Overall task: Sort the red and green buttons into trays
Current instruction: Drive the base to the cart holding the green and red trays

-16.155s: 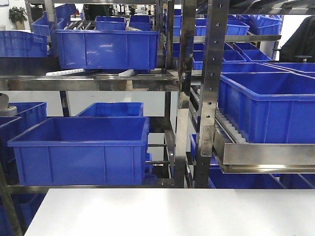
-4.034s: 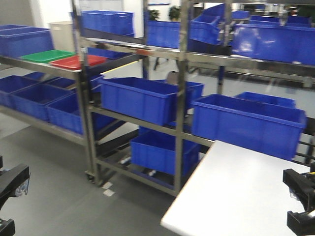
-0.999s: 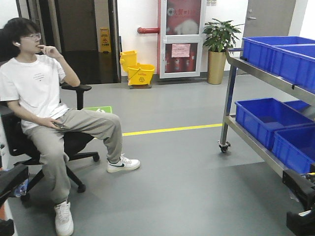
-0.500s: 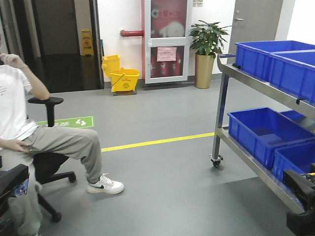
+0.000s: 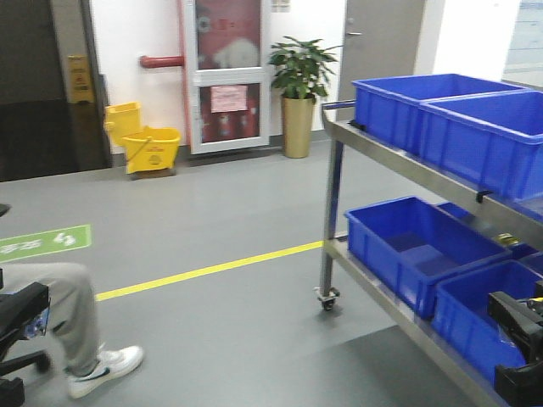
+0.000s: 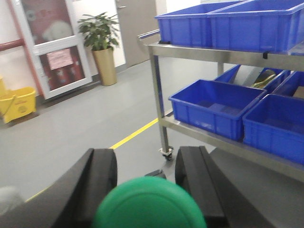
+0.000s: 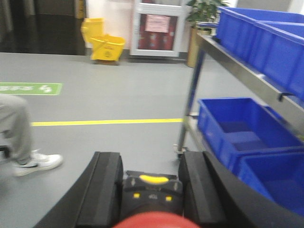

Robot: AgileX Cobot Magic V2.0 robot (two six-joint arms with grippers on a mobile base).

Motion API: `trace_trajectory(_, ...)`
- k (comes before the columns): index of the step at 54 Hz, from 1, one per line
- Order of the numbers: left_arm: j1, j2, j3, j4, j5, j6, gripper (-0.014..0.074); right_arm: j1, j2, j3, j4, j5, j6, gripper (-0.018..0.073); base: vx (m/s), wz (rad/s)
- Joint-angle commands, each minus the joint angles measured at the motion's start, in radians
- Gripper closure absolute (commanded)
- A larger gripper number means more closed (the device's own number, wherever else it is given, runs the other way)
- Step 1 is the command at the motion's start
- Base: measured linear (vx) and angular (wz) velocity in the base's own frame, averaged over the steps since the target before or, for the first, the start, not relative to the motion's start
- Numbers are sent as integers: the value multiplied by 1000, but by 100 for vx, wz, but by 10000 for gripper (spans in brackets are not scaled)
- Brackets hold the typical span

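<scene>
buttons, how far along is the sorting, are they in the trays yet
Done: both look picked up. In hand: the left gripper grips the green button, the right gripper the red button, a dark block with yellow bits. Left: both drops. No red or green tray is in view, only blue crates on a steel rack, so neither button is sorted yet.

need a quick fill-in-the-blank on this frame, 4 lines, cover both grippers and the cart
1. The left gripper is shut on a button whose round cap is ___.
2. The right gripper is shut on a dark button with a ___ cap nearest the camera.
3. The crates on the steel cart are all ___.
4. The mop bucket is ___.
Missing words: green; red; blue; yellow.
</scene>
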State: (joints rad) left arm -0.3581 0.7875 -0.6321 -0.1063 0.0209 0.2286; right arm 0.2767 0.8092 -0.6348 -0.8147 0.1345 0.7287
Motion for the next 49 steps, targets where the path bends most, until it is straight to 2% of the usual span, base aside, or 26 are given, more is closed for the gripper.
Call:
trace_trajectory(1,-2,-7,-35,-6,-91,-2,603,-1,-2,-34,-9,-58,-1,568,44,-41)
trace_trajectory(20,-2,-7,-35,-6,-91,-2,603,-1,-2,-34,-9,-58,-1,568,43,-50)
trace_trajectory(49,-2,-7,-35,-6,-91,-2,603,-1,-2,-34,-9,-58,-1,568,37,-68)
